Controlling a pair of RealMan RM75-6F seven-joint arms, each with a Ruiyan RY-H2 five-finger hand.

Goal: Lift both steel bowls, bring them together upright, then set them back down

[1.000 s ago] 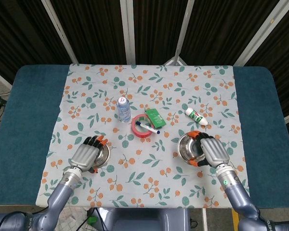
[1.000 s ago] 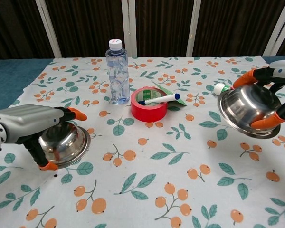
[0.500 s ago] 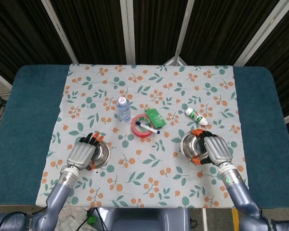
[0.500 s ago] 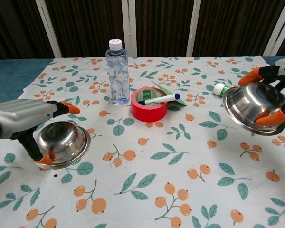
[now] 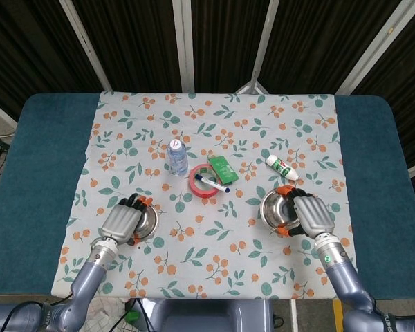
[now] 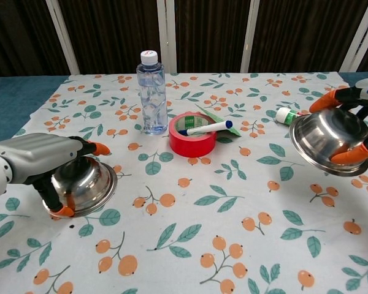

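water bottle [image 6: 151,92] upright | red tape roll [image 6: 192,142] holding pen [image 6: 208,128] | glue stick [image 5: 281,167]

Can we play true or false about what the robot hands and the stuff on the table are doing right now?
1. Only one robot hand holds a steel bowl. True: the left robot hand is open around the left bowl, the right robot hand grips the right bowl.
2. The two bowls are touching. False: they are far apart.
3. A marker lies across the red tape roll. True.
4. The water bottle has tipped over. False: it stands upright.
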